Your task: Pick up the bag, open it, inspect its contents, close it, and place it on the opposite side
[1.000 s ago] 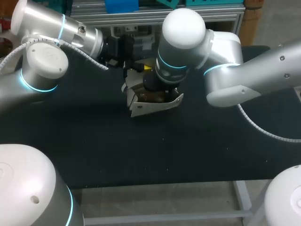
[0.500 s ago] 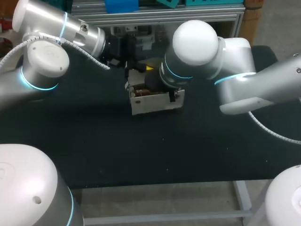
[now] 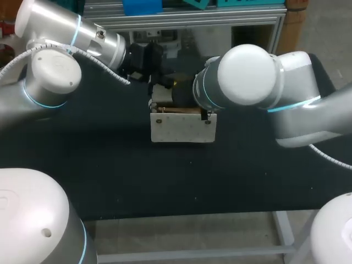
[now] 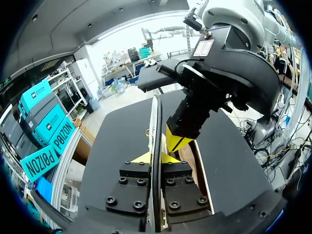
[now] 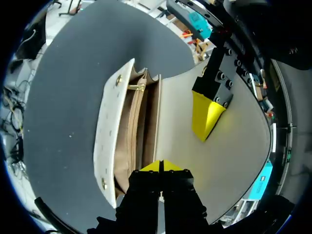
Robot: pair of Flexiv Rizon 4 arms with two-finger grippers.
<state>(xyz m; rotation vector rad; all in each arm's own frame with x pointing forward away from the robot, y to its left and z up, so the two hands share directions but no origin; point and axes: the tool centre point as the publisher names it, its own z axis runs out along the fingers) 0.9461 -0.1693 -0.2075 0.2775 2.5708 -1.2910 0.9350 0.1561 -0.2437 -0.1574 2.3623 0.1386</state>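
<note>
Pincers meet above the black table (image 3: 137,176): left pincer (image 4: 157,158) pinches one side of the open bag (image 3: 181,127), right pincer is shut on nothing.

The left arm (image 3: 55,71) and right arm (image 3: 247,77) meet mid-table. The left gripper (image 4: 156,158) pinches the bag (image 3: 181,129) flap; the right gripper (image 5: 161,165) seems closed on nothing.

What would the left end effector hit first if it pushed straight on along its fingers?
The left end effector, shut on the flap of the bag, points at the right end effector close ahead beside that flap. It would likely meet that first, though depth is unclear.
</note>
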